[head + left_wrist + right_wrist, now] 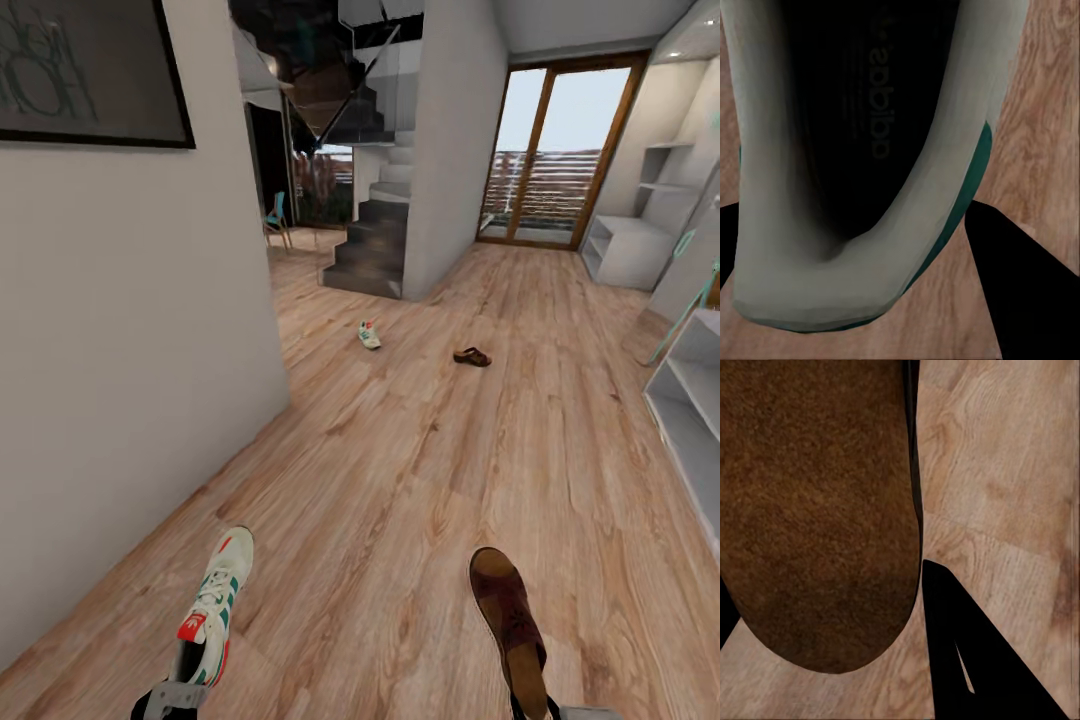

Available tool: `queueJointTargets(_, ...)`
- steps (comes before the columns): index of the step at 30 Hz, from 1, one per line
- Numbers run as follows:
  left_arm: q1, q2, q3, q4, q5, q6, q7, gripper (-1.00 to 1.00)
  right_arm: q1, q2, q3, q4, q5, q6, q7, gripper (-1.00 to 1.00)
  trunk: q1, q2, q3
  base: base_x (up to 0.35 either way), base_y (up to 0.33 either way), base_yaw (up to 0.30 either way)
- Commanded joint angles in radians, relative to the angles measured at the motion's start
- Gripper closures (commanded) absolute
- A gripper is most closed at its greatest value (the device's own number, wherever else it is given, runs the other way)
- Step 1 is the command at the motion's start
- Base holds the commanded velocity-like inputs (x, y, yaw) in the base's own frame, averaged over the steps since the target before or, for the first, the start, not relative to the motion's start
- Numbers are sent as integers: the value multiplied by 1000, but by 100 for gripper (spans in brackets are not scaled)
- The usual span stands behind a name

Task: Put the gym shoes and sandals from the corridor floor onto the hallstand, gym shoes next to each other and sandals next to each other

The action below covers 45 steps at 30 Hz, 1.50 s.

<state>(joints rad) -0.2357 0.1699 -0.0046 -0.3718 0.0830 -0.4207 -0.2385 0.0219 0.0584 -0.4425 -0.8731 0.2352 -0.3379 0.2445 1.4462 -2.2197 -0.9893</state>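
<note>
While both arms hold footwear near the bottom edge of the head view, the scene reads as follows.

Left claw (172,692): pinching the heel end of a gym shoe (213,608), which points forward, away from the robot, over the corridor floor (400,480); in the left wrist view the shoe's dark opening and pale collar (832,285) sit between the black fingers (1035,292).

Right claw (545,708): pinching a brown sandal (508,618) by its heel end, toe pointing forward; in the right wrist view the brown sole (810,510) lies against a black finger (967,660), with floor planks beside it.

Second gym shoe (369,334): lying on the floor well ahead, near the foot of the dark staircase (372,240).

Second sandal (472,356): on the floor just to the right of that shoe, apart from it.

Hallstand (640,215): pale unit with a wide bench top, low shelves and floating shelves above, standing against the right wall far down the corridor, beside the glass door (555,150).

White shelf unit (690,400): at the right edge, closer to the robot; its open shelves show only in part.

Left wall (130,330): plain pale, with a dark framed picture (90,70) near the top.
</note>
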Motion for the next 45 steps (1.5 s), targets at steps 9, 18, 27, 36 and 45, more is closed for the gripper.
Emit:
queueJointTargets(9,-1,0,0,1,9,-1,-8,100,0,1,-5,1,3,-1,7,100,0,0,-1,324,-105,-300)
queueJointTargets(18,-1,0,0,1,9,-1,-8,100,0,1,-4,1,3,0,7,100,0,0,-1,338,-8,-292)
queueJointTargets(27,-1,0,0,1,9,-1,-8,100,0,1,1,2,6,-1,13,100,0,0,-1,339,0,-11)
queueJointTargets(36,-1,0,0,1,9,-1,-8,100,0,1,1,2,6,-1,12,100,0,0,-1,339,0,0)
queueJointTargets(45,-1,0,0,1,9,-1,-8,100,0,1,1,2,4,0,10,100,0,0,-1,339,0,-29)
